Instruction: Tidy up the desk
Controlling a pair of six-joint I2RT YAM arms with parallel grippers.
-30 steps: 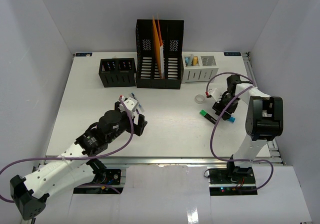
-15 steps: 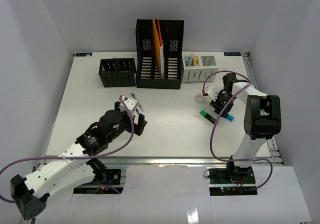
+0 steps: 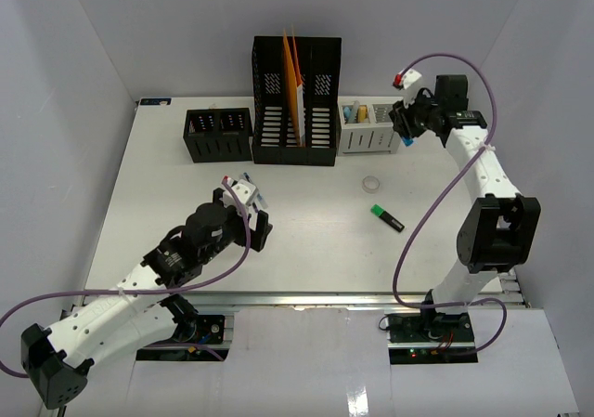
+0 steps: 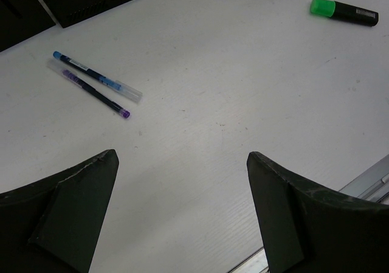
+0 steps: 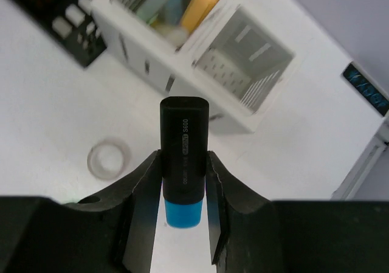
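Note:
The desk [image 3: 158, 203] is a white tabletop. My right gripper [image 3: 408, 124] is raised over its back right, shut on a black highlighter with a blue cap [image 5: 184, 145], which stands upright between the jaws [image 5: 184, 163]. Below it is a white two-bin organizer [image 5: 243, 66]; one bin holds items and the nearer bin looks empty. My left gripper [image 3: 246, 217] hangs open over the front middle of the desk, with nothing between its fingers [image 4: 182, 157]. A green-capped highlighter [image 3: 387, 216] and two pens [image 4: 91, 81] lie loose.
A clear tape ring [image 3: 371, 184] lies in front of the white organizer [image 3: 371, 129]. A tall black file holder [image 3: 297, 110] with orange folders and a low black organizer [image 3: 218, 135] stand along the back. A metal rail [image 3: 306, 298] runs along the near edge.
My right gripper closed on the blue-capped highlighter, lifted it off the desk and carried it back, over the white organizer. The left arm has stayed put.

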